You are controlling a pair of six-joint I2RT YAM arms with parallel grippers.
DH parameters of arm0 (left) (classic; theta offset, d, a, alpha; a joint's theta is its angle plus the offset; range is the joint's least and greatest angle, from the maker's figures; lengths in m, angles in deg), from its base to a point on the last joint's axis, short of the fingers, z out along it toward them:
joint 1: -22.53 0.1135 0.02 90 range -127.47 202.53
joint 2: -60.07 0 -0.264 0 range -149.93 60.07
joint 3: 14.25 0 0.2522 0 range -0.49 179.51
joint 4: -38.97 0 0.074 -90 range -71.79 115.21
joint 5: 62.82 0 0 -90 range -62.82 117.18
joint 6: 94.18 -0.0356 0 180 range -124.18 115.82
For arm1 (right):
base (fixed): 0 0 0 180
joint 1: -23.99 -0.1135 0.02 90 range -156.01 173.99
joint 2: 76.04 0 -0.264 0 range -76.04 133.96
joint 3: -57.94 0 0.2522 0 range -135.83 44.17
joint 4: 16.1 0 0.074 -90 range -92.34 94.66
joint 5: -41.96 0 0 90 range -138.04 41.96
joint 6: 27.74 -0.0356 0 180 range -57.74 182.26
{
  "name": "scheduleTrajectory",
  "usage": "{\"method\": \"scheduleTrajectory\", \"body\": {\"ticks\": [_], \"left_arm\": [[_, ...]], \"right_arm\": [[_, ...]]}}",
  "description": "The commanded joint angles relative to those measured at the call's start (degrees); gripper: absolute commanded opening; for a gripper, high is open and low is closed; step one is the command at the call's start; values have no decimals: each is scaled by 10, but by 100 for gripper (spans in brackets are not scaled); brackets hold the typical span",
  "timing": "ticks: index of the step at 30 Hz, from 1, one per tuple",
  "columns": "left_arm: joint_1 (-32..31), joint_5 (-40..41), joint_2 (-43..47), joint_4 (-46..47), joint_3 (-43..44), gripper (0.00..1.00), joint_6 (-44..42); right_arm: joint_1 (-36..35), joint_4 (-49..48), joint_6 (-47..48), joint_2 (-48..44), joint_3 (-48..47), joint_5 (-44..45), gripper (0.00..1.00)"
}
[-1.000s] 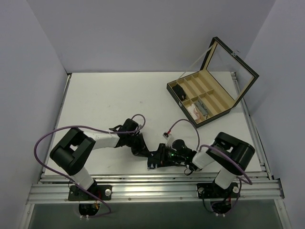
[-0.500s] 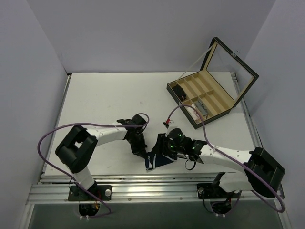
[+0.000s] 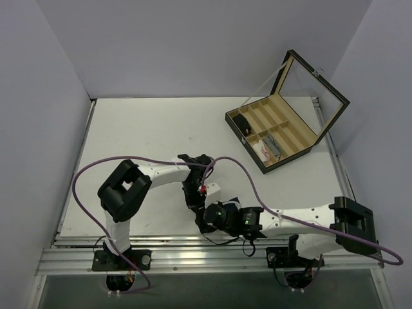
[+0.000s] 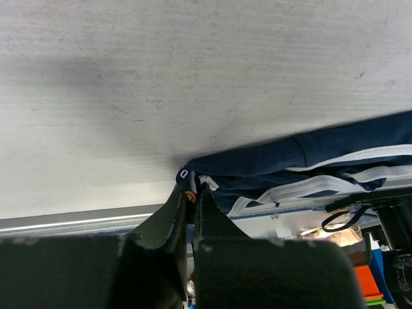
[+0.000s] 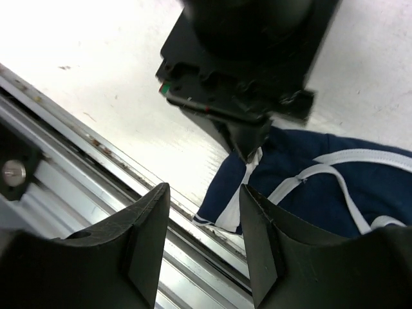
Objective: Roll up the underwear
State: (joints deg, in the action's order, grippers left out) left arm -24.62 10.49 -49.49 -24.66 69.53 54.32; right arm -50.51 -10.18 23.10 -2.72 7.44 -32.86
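White table point(image 3: 141, 129) carries the navy underwear point(image 4: 290, 159) bunched at its near edge, just beside the metal rail point(image 5: 64, 161), where the left gripper point(image 4: 192, 190) is clenched on one corner of the cloth, while the right gripper point(image 5: 205, 193) hangs above it with jaws apart, grasping nothing.

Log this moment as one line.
left end effector: shut on underwear corner | right end effector: open, holding nothing | underwear: bunched, not yet rolled

Left arm point(image 3: 161, 172) and right arm point(image 3: 302, 215): white links, black joints, looping purple cables point(image 3: 84, 177), black fingers point(image 5: 145, 248).
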Motion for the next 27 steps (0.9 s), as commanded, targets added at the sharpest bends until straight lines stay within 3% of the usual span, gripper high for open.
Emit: {"method": "scheduleTrajectory", "body": {"ticks": [1, 19, 23, 24, 27], "left_arm": [[-5, 30, -17, -47, 18, 2, 7], [-7, 45, -20, -62, 21, 2, 15], [-3, 50, -19, -64, 16, 2, 22], [0, 53, -17, -65, 11, 2, 26], [19, 58, -1, -59, -11, 2, 38]], "right_arm": [[-37, 55, -33, 40, -42, 121, 43], [-73, 97, -67, 184, -106, 120, 36], [-72, 88, -69, 198, -99, 113, 24], [-69, 86, -66, 201, -93, 113, 16], [-39, 61, -47, 198, -71, 92, 4]]}}
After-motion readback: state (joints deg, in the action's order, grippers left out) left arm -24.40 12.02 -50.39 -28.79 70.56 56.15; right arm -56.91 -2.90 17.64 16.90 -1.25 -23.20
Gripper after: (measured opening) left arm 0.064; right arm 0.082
